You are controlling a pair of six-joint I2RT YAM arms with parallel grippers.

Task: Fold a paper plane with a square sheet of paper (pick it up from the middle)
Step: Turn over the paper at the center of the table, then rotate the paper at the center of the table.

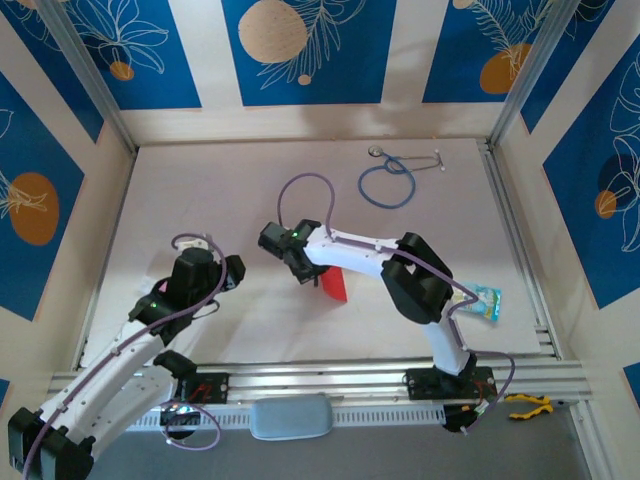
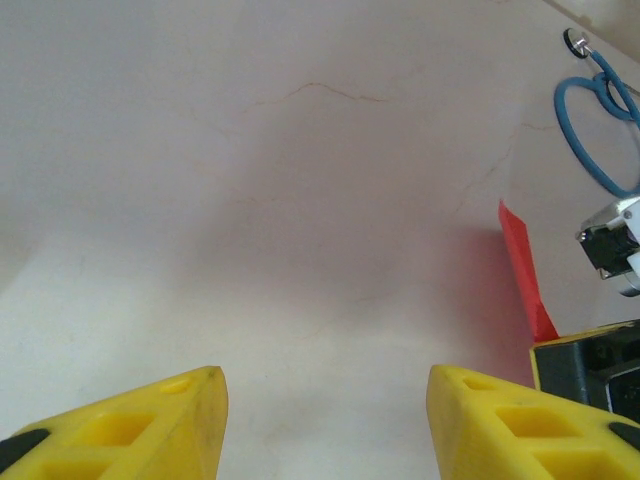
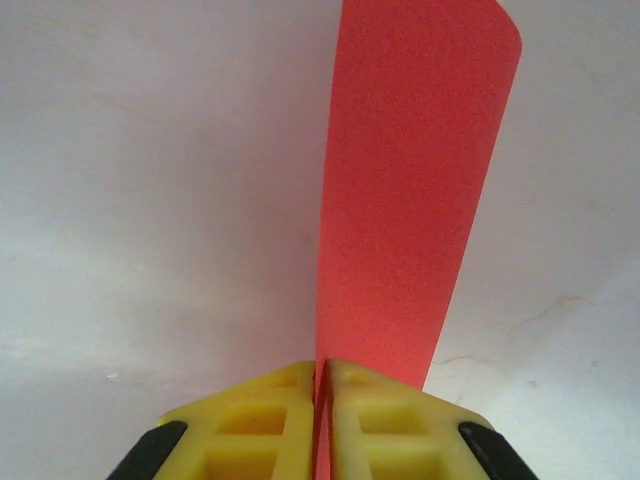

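My right gripper (image 3: 322, 372) is shut on the near edge of the red square sheet of paper (image 3: 410, 180), which rises from the jaws as a tall narrow strip with a rounded far corner. From above, the sheet (image 1: 334, 285) hangs edge-on under the right gripper (image 1: 297, 270) near the table's middle. My left gripper (image 2: 323, 385) is open over bare table with nothing between its yellow fingers (image 2: 180, 420). It (image 1: 232, 272) sits a little left of the sheet (image 2: 522, 265). The paper plane is out of view.
A blue stethoscope (image 1: 388, 180) lies at the back right of the table (image 1: 200, 200). A small printed packet (image 1: 487, 300) lies by the right rail, and yellow-handled pliers (image 1: 528, 405) rest beyond the front rail. Walls enclose the table.
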